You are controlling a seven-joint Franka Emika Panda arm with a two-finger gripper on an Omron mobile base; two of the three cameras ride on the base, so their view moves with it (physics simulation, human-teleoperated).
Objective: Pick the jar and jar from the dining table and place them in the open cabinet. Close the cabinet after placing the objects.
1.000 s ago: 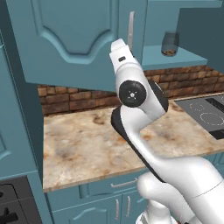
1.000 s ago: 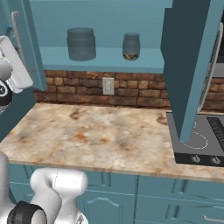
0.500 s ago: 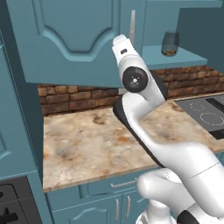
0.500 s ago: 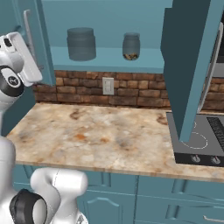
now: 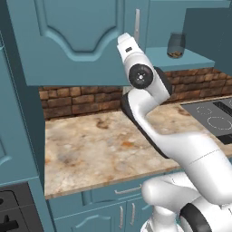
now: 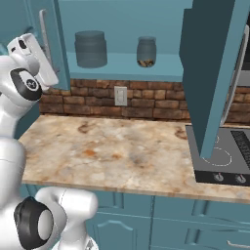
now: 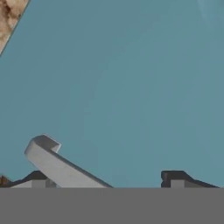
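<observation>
Dark fingertips (image 7: 175, 176) of the gripper (image 7: 109, 181) are spread wide around the silver handle (image 7: 59, 164) of the left cabinet door (image 5: 77, 41), and if they slide off it, the door stays open although both jars, the grey jar (image 6: 91, 49) and the small jar (image 6: 146, 51), are placed on the shelf (image 6: 122, 73).

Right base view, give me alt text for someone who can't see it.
Two lidded jars, a wide grey jar and a small clear jar, stand apart on the open teal cabinet's shelf. The white arm reaches up by the left door's silver handle.
</observation>
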